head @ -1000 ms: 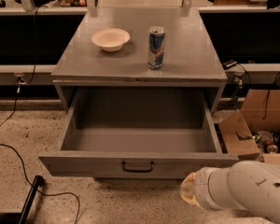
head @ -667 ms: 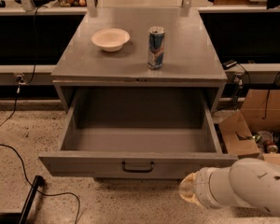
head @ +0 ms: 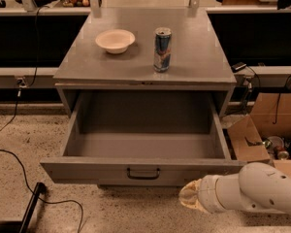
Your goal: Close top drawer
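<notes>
Over speckled floor, gripper just below top drawer front

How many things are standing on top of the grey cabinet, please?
2: a white bowl at the back left and a blue can right of it. None hidden. The claw hangs low, before the open top drawer.

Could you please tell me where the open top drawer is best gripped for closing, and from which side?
Probably the black bar handle mid-front on the top drawer, approached from the front: it is centred, so a push should run straight. The gripper is low, just right of the handle, before the drawer front.
</notes>
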